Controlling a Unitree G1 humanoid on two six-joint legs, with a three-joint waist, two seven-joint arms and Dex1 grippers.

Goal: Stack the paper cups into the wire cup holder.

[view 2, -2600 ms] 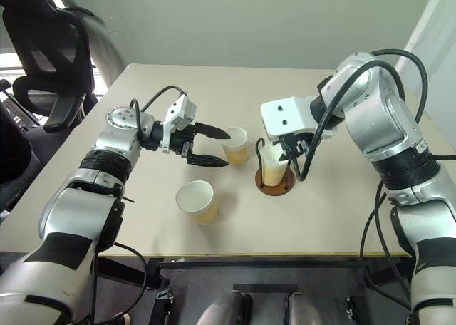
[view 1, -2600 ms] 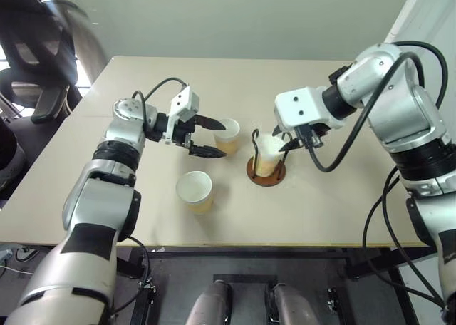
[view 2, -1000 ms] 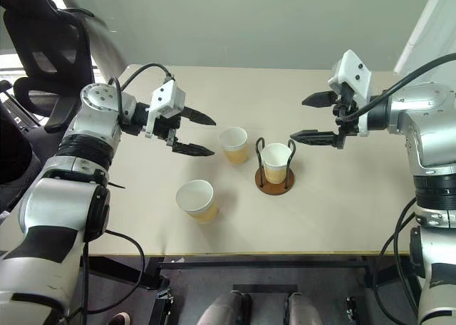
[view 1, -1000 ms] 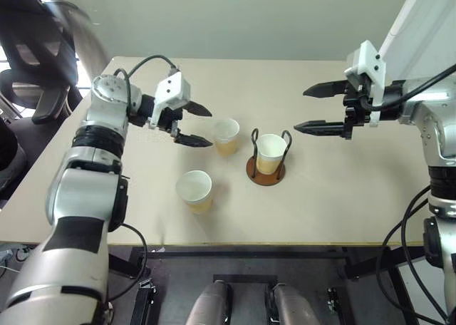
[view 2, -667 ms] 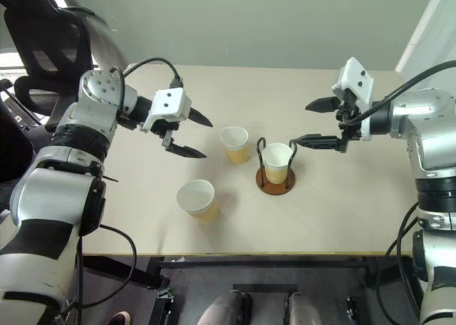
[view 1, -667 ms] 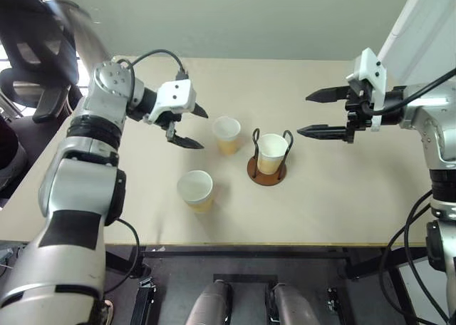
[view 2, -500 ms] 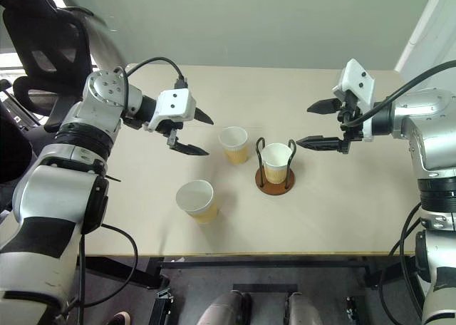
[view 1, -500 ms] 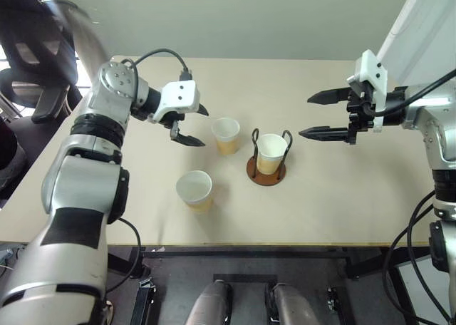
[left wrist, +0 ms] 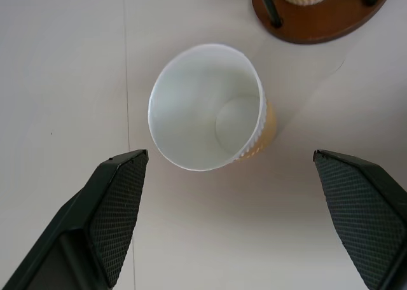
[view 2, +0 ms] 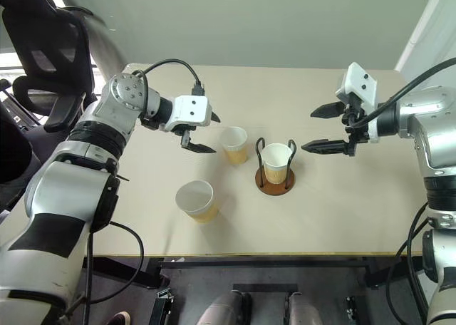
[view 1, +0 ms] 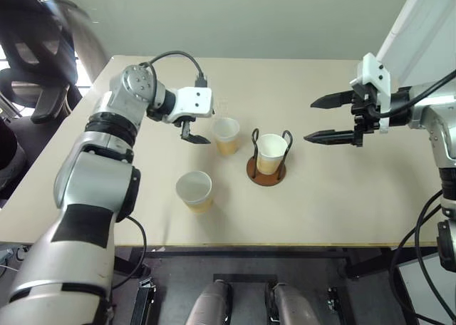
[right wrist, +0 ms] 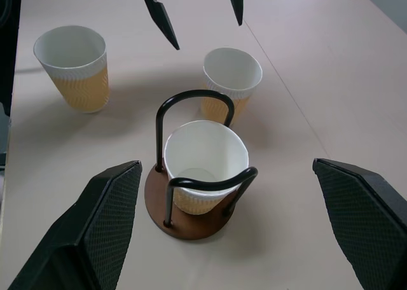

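Left gripper [view 1: 198,129] spread wide, empty, poised just beside the far loose cup [view 1: 226,135]. Best lowered to straddle the wall below the rim, closed gently to avoid crushing.

Wire cup holder [view 1: 266,170] adjacent, already holding one cup [view 1: 271,152]. Third cup [view 1: 194,190] nearer the table [view 1: 342,204] edge. Right gripper [view 1: 333,117] spread wide, empty, well clear.

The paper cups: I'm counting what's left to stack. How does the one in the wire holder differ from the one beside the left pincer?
The cup in the wire cup holder stands on the holder's brown base, between its black loops; the cup beside the left pincer stands on the bare table, outside them. The left pincer hangs open near the second, not the first. Both are upright, empty, white inside.
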